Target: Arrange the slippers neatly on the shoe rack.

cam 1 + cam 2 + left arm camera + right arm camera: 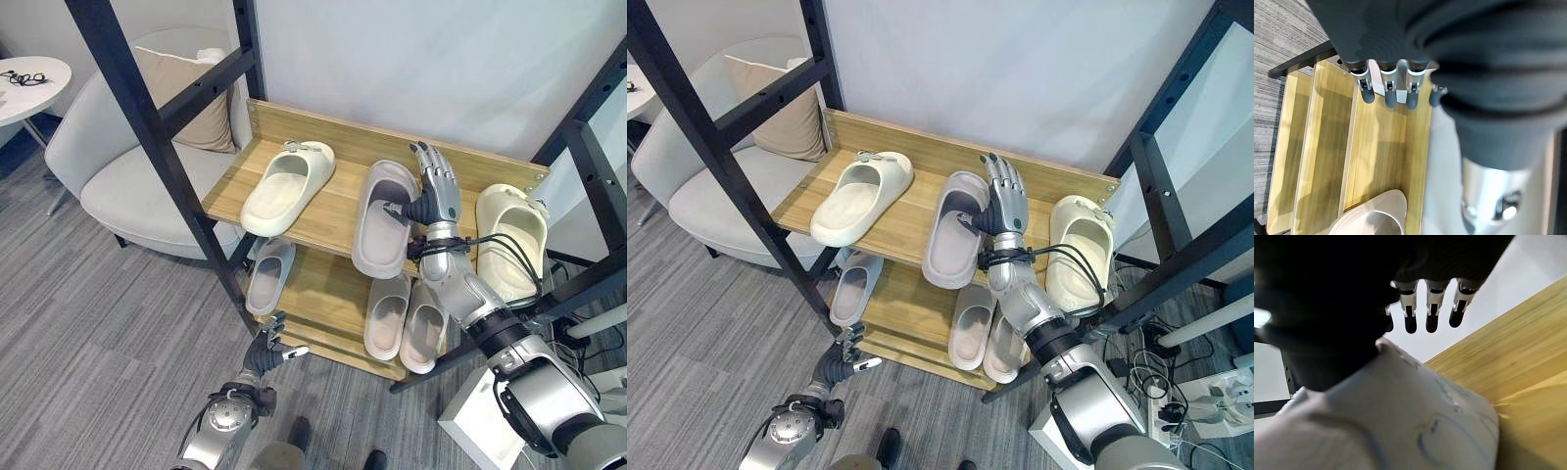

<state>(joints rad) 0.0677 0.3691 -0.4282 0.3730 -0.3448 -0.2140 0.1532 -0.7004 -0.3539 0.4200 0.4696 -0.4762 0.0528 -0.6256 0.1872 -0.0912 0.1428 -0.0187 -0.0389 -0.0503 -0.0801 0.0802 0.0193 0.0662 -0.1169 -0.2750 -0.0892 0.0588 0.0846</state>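
The right hand (pixel 436 191) is up at the top shelf of the wooden shoe rack (pixel 323 220), fingers straight and spread, pointing toward the back board. Its thumb reaches in over the right edge of a grey slipper (pixel 382 217), which lies toe toward the back and heel hanging just over the shelf's front edge. Nothing is curled round the slipper; the hand is loose and flat beside it. In the right wrist view the straight fingers (pixel 1432 313) reach out over the slipper's pale strap with the wooden shelf beyond.

Just right of that hand sits a cream slipper (pixel 509 240), and the forearm runs down between the two. Left of the grey one, well apart, a second cream slipper (pixel 287 186) lies tilted on the same shelf.

On the lower shelf a grey slipper (pixel 267 276) sits at the left and a pair of grey slippers (pixel 404 315) sits side by side at the right, under the forearm.

The left hand (pixel 269 351) hangs low over the carpet in front of the rack, fingers relaxed, holding nothing.

Black frame bars (pixel 157 147) cross in front of the rack's left end. Behind them stands a pale armchair (pixel 108 166) with a beige cushion (pixel 191 98).
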